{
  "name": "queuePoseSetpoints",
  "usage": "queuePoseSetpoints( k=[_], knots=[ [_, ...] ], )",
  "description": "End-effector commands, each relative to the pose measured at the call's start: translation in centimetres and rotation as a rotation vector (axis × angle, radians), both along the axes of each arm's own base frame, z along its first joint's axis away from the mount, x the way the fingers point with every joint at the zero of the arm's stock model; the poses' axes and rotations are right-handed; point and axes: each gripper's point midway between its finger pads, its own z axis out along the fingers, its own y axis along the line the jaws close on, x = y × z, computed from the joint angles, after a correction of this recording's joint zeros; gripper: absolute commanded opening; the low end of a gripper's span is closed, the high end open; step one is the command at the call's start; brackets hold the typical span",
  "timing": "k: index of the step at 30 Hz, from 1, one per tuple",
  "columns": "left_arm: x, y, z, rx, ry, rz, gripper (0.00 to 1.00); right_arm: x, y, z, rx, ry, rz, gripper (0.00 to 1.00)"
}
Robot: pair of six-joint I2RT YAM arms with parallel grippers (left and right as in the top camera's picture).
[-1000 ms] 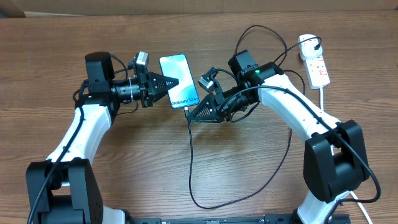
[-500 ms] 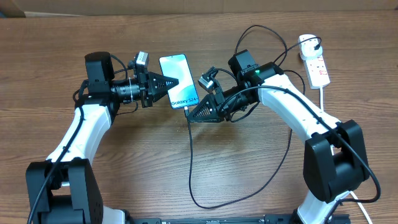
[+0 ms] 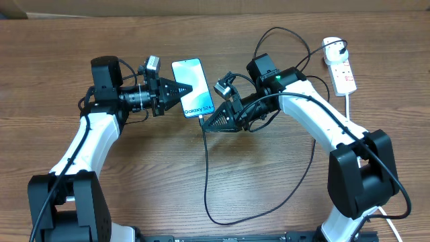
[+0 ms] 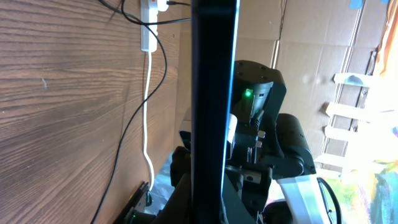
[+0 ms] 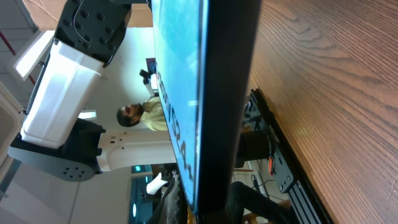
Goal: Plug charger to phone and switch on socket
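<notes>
Nothing has moved since a second ago, so I think the plugging-in step is stuck or just finishing. My left claw (image 3: 187, 88) is closed on the slim phone with the lit blue screen (image 3: 193, 96), near the far edge of the wooden table (image 3: 134, 175). My right claw (image 3: 206, 125) holds the thin black charger cable (image 3: 205, 175) at the phone's bottom end. I cannot see the tip go in. The small white socket strip (image 3: 341, 67) waits at the far right corner.

Both arms have glossy white link shells joined by black cylindrical joint housings. The left gripper (image 3: 190, 88) and right gripper (image 3: 205, 125) are black triangular wedges. Thin black cables run along the links; a green light glows on the right arm (image 3: 316, 121).
</notes>
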Motion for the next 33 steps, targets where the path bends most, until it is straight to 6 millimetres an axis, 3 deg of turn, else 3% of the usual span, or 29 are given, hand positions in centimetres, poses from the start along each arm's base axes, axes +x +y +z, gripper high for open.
queuePoseSetpoints(
  k=[1,33],
  knots=[
    [-0.54,0.00,0.93,-0.030,-0.038,-0.040,0.04,-0.08,-0.33,1.23,0.031,-0.011,-0.006,0.04],
    [-0.82,-0.16,0.86,-0.042,-0.060,-0.066,0.04,0.57,-1.04,1.21,0.023,0.006,-0.032,0.04]
  ],
)
